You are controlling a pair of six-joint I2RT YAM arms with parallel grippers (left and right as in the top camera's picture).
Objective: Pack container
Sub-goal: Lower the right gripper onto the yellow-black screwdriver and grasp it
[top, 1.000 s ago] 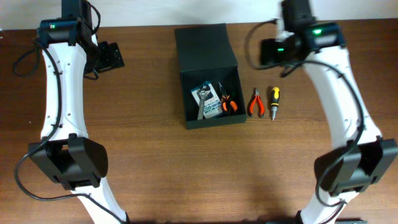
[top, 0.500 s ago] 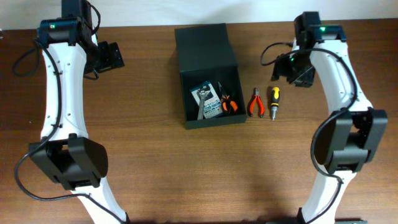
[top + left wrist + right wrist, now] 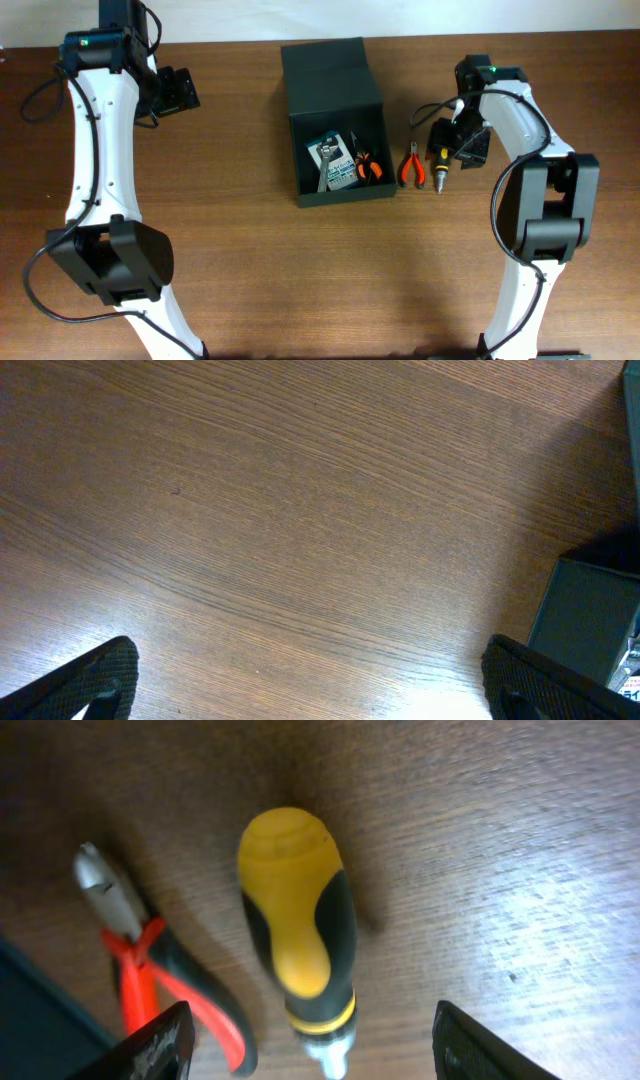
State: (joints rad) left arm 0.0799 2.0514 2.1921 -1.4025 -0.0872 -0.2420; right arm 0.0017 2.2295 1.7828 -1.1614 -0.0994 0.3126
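Yellow-and-black screwdriver (image 3: 298, 935) lies below the right gripper (image 3: 320, 1045), framed between its open, empty jaws, long axis running twelve to six o'clock, with the dark container (image 3: 326, 78) at nine o'clock, past the red pliers (image 3: 411, 166).
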